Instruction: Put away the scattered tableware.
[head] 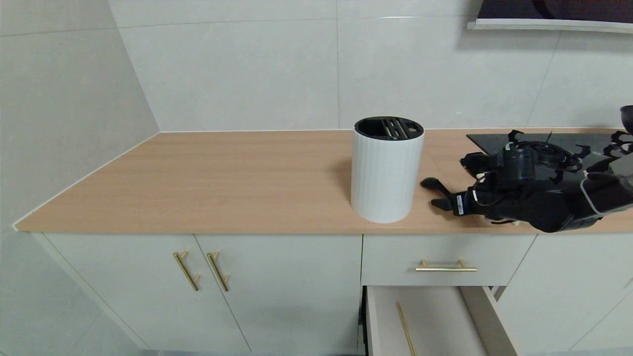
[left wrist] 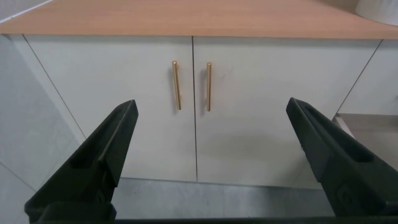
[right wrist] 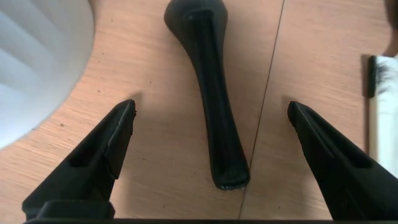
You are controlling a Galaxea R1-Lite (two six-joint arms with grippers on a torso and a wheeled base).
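Observation:
A white ribbed utensil holder (head: 386, 175) with a black slotted top stands on the wooden counter (head: 222, 183). Just right of it lies a black utensil handle (head: 435, 185), flat on the wood. My right gripper (head: 452, 187) is low over the counter, open, with its fingers on either side of that handle. In the right wrist view the handle (right wrist: 214, 99) runs between the fingers without touching them, and the holder (right wrist: 37, 62) is close beside. My left gripper (left wrist: 211, 107) is open and holds nothing, low in front of the cabinet doors (left wrist: 193, 124).
A black hob (head: 544, 143) with pan supports takes up the counter's right end, behind the right arm. Below the counter a closed drawer (head: 446, 257) sits above an open one (head: 420, 321) holding a thin gold-coloured stick (head: 406, 329). The tiled wall closes the counter's back and left.

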